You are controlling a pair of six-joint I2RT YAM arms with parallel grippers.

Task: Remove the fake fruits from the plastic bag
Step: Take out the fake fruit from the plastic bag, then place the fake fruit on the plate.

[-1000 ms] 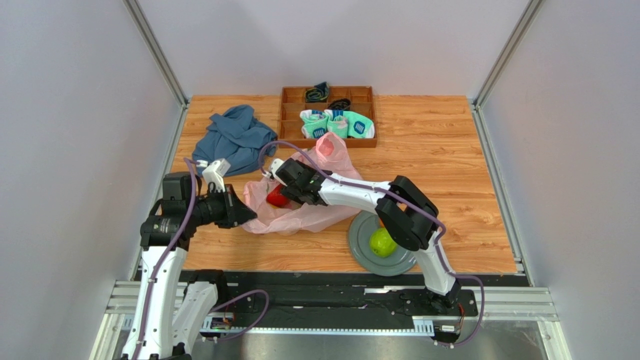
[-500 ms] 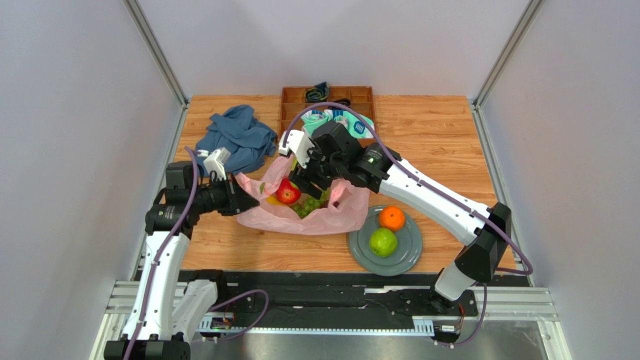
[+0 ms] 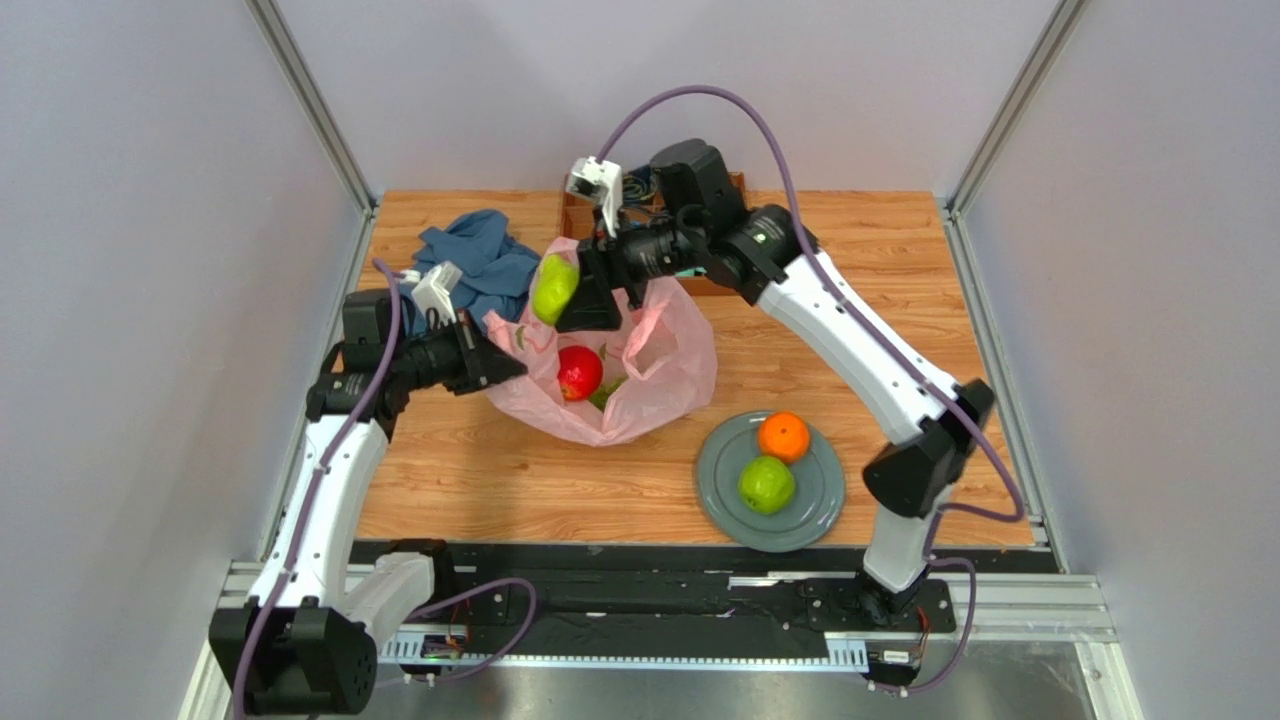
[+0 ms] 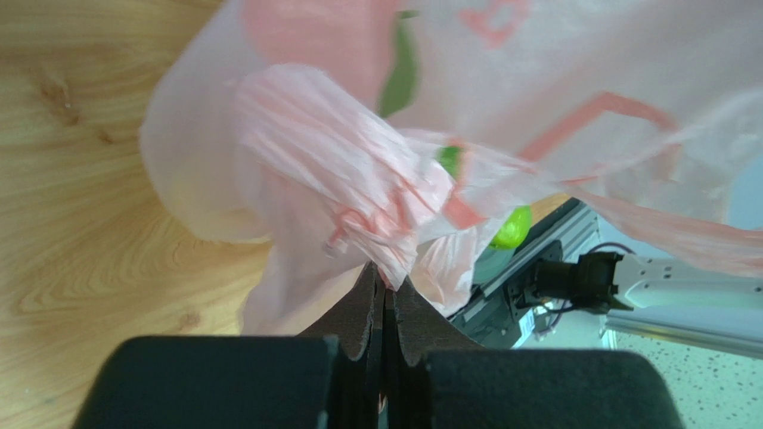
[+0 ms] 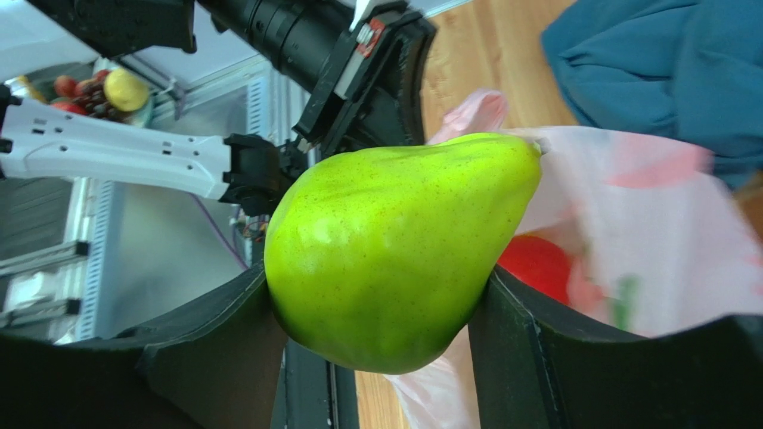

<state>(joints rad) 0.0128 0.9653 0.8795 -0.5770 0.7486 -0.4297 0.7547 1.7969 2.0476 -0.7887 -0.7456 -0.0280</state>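
Note:
The pink plastic bag (image 3: 649, 348) lies open mid-table. My left gripper (image 3: 504, 365) is shut on a bunched piece of its left rim, and the film (image 4: 340, 170) is pinched at the fingertips of that gripper (image 4: 385, 281). My right gripper (image 3: 568, 294) hangs above the bag's far side, shut on a green pear (image 3: 555, 288). The pear (image 5: 394, 241) fills the space between its fingers. A red apple (image 3: 579, 369) and something green (image 3: 606, 396) remain inside the bag. An orange (image 3: 783, 437) and a green apple (image 3: 766, 485) rest on the grey plate (image 3: 718, 488).
A crumpled blue cloth (image 3: 473, 258) lies at the back left, just beyond the bag. The grey plate stands near the front edge, right of the bag. Grey walls and metal posts close in the table on both sides.
My right gripper has come up out of the bag with the green pear and swung toward the back. My left gripper has kept its pinch and pulled the bag's rim toward the back.

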